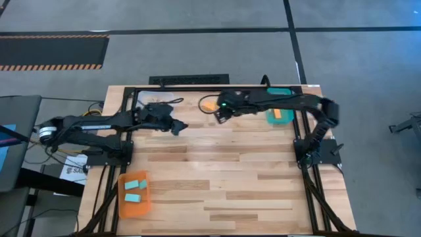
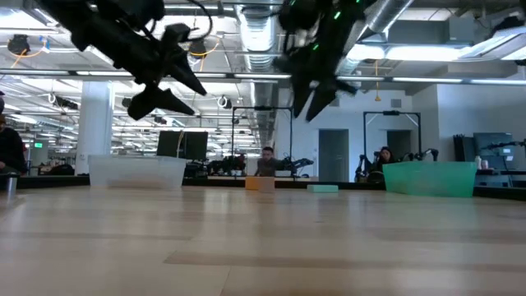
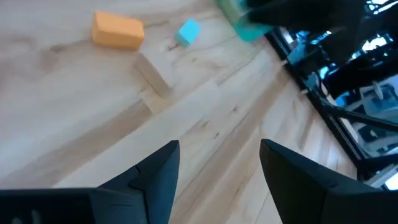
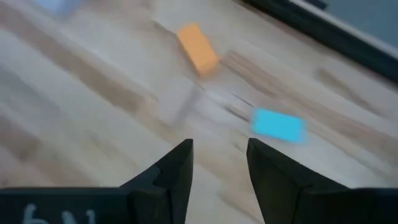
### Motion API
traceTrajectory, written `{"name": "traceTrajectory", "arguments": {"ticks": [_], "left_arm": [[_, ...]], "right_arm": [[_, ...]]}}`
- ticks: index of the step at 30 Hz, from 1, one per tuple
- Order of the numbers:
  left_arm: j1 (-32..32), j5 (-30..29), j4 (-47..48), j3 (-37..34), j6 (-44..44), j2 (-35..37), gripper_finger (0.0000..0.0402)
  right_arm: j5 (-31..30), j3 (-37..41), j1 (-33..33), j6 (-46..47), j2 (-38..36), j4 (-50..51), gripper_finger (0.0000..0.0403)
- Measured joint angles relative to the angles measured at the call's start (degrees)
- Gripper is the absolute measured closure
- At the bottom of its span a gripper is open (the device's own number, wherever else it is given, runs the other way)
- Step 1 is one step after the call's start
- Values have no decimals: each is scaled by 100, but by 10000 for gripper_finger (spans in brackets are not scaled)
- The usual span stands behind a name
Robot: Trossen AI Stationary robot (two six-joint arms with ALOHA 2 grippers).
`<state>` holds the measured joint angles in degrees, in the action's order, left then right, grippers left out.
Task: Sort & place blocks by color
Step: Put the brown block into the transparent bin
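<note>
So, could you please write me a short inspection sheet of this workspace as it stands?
Surface: wooden table, bare in the middle.
Job's things: orange block and light blue block loose at the far edge; orange tray holds light blue blocks; teal tray holds an orange block.
Clutter: clear tray, contents unclear.
Grippers: left gripper open, empty; right gripper empty, both raised.
Cables: bundle beside the left arm's base.
Surroundings: people seated beyond the table.
</note>
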<state>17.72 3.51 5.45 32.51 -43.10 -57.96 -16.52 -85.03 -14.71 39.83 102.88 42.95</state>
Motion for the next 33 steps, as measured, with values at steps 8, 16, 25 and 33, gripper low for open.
{"name": "traceTrajectory", "arguments": {"ticks": [8, 16, 25, 33], "left_arm": [[-42, -465, 22, 1176, -322, -1806, 230], [-42, -1086, 417, 2863, -608, -3636, 223], [-127, -1603, 1426, 4540, -755, -5231, 203], [-148, -1990, 1684, 4881, -1078, -5592, 203]], "right_arm": [[-150, -1, -66, -419, -1403, 1752, 237], [-165, -3, -194, -1407, -2198, 1898, 239], [-139, -1, -260, -2463, -2508, 2156, 240], [108, -1, -340, -3080, -2486, 2313, 240]]}}
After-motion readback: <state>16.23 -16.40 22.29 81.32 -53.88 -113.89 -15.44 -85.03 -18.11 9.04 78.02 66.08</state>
